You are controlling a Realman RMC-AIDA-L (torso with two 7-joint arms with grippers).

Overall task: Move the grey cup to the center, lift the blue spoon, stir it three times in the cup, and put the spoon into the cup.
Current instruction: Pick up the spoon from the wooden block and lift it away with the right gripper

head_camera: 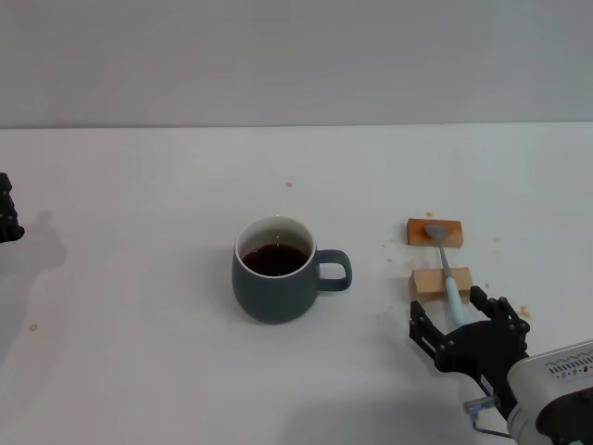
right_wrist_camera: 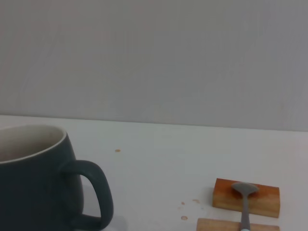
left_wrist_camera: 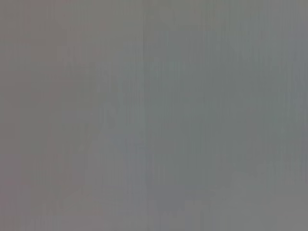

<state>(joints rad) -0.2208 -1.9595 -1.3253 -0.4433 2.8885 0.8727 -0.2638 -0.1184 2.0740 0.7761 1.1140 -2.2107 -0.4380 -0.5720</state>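
Note:
The grey cup point(head_camera: 273, 276) stands in the middle of the white table with dark liquid inside and its handle toward the right. It also shows in the right wrist view point(right_wrist_camera: 33, 187). The blue spoon point(head_camera: 446, 266) lies across two wooden blocks to the cup's right, bowl on the far block, pale handle pointing toward me. It shows in the right wrist view point(right_wrist_camera: 245, 202) too. My right gripper point(head_camera: 450, 315) is open low over the table, its fingers on either side of the handle's near end. My left gripper point(head_camera: 7, 215) sits at the far left edge, away from everything.
The orange-brown far block point(head_camera: 435, 232) and the paler near block point(head_camera: 440, 281) hold the spoon off the table. Small brown spots dot the table near them. The left wrist view shows only plain grey.

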